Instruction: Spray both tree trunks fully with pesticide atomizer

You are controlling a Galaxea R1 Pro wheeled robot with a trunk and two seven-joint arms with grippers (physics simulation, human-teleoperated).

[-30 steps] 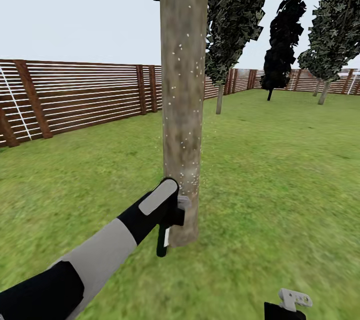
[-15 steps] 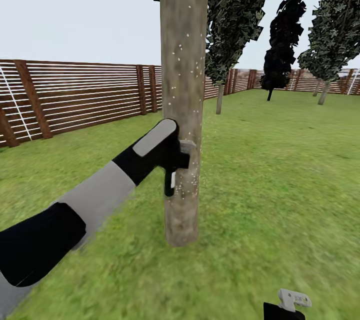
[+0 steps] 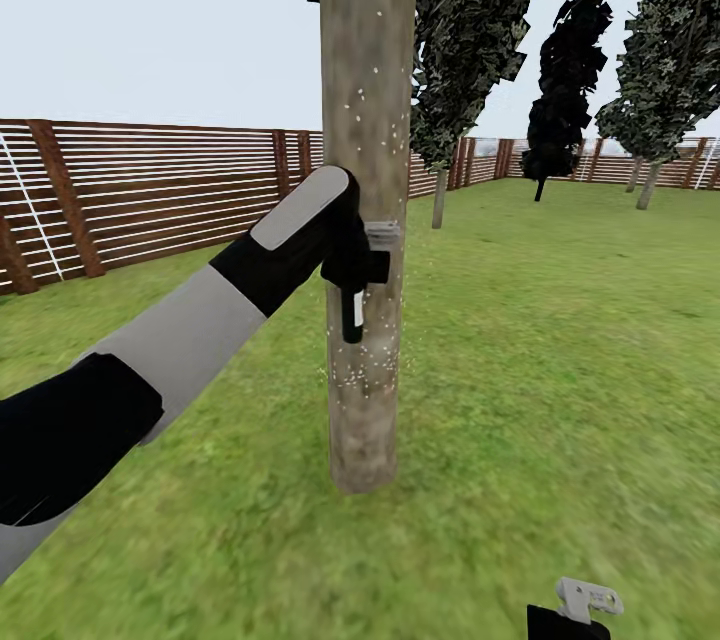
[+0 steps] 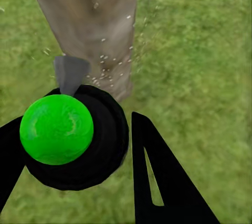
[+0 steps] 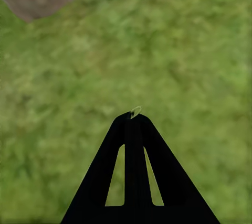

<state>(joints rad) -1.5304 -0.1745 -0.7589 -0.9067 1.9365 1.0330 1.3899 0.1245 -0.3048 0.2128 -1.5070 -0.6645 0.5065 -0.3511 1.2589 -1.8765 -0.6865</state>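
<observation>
Gripping the pesticide atomizer (image 3: 353, 308) at its trigger head, the left pincer (image 3: 362, 258) holds the bottle upright with its slim dark body hanging below the fingers, pale label stripe toward the camera. That hold seems meant to keep the nozzle level and aimed squarely at the tree trunk (image 3: 366, 170), which stands just in front of it, touching or nearly so in the head view. In the left wrist view the bottle's green-capped round body (image 4: 58, 129) sits between the dark fingers (image 4: 157, 182), with a grey nozzle tip (image 4: 71, 72) pointing at the bark. White specks of pesticide (image 3: 365, 355) dot the trunk around and below the nozzle, and thinner specks scatter higher up; the very base and the top stretch look barer, so coverage appears partial, though that is a judgement from one side only.

The left arm (image 3: 180, 340) reaches out long from the body, likely so the spray lands close and concentrated on the trunk.

The right pincer (image 5: 134, 124) hangs idle with its fingers pressed together on nothing, pointed down at grass (image 5: 173, 51), low at the robot's right side.

Farther out, a slatted wooden fence (image 3: 150, 190) bounds the lawn, and other dark-leaved trees (image 3: 660, 50) stand well apart beyond.
</observation>
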